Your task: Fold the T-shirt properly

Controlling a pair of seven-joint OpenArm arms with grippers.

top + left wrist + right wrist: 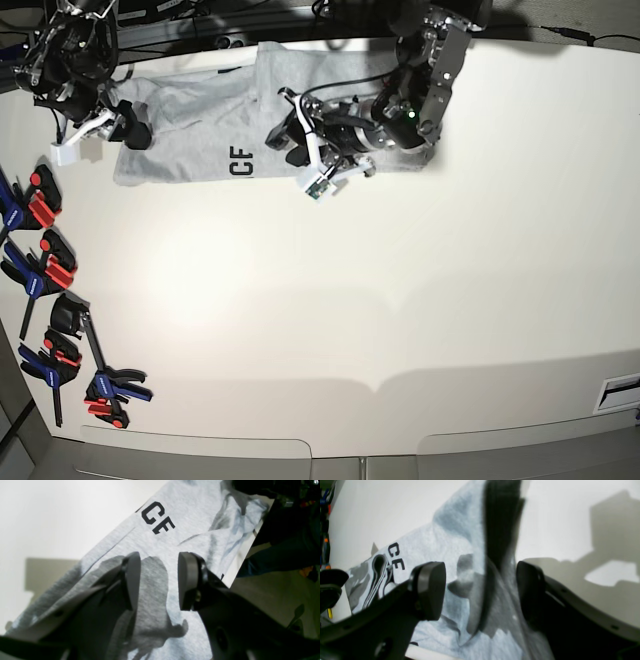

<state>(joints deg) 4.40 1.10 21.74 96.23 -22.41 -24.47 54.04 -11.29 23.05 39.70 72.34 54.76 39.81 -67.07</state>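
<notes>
The light grey T-shirt [200, 120] lies crumpled at the far edge of the white table, with black letters "CE" [241, 161] facing up. My left gripper [286, 136] hovers over the shirt's middle. In the left wrist view it [158, 580] is open, with the grey cloth [190, 512] and the letters below it. My right gripper [128, 131] is at the shirt's left end. In the right wrist view it [480, 590] is open, and a raised dark fold of the shirt [480, 610] runs between the jaws without being pinched.
Several blue, red and black clamps [45, 270] lie along the table's left edge. The white table [400, 300] stretches out in front of the shirt. Cables and frame parts sit behind the shirt at the far edge [200, 15].
</notes>
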